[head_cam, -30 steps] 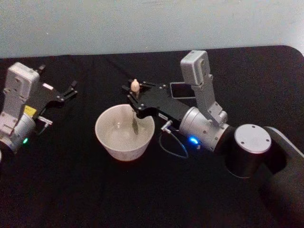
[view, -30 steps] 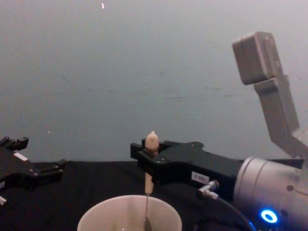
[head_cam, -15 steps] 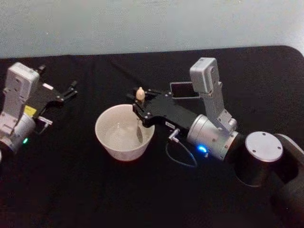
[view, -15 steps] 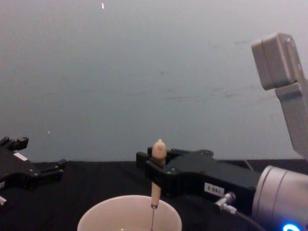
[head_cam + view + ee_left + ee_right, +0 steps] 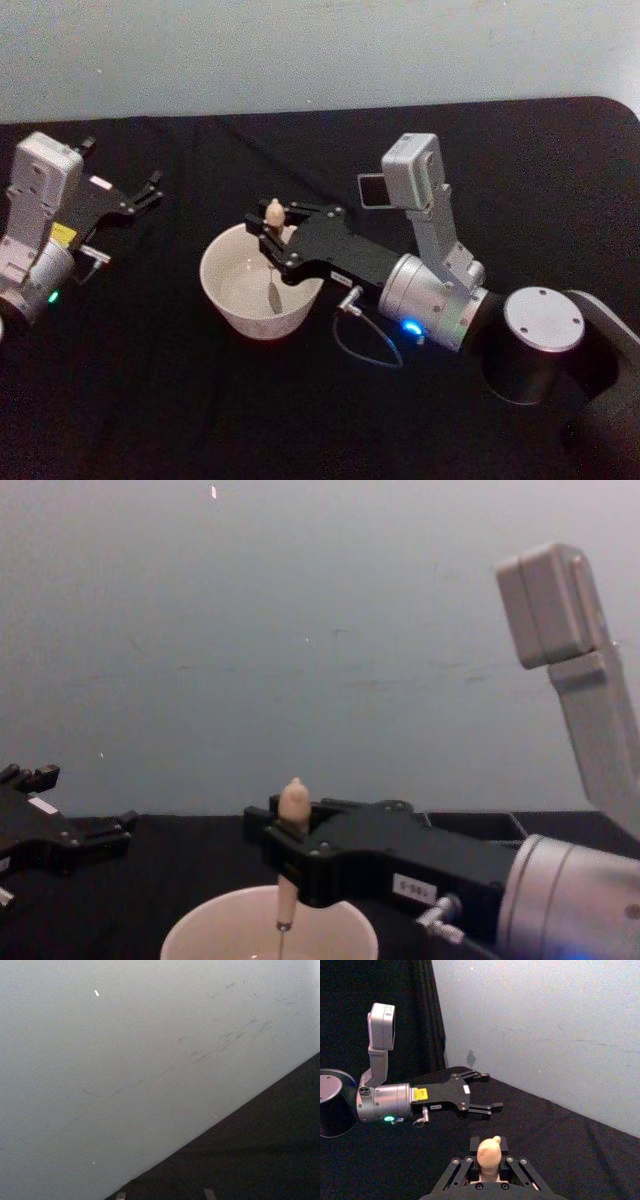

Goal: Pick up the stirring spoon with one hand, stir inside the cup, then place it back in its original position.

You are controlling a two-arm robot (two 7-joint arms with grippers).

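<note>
Near the middle of the black worktop, a little toward its left edge, stands the cream-white cup, upright and open at the top. The right hand reaches in from the worktop's right side on a silver-grey arm with a blue light and is held over the cup's far rim. Its two black fingers are closed on the stirring spoon, gripping the handle just below the pale rounded knob. The spoon stands close to upright, the knob poking up above the fingers and the thin metal shaft dropping straight down into the cup. Whether its tip touches the bottom cannot be told. From the chest view the same grip shows side-on: the right hand clamps the spoon directly above the cup, and the shaft passes below the rim line. The right wrist view looks past the knob seated between the fingers. Near the worktop's left edge, well apart from the cup, the left hand is parked with its fingers spread and nothing between them. A dark square holder sits toward the far edge, behind the right arm.
</note>
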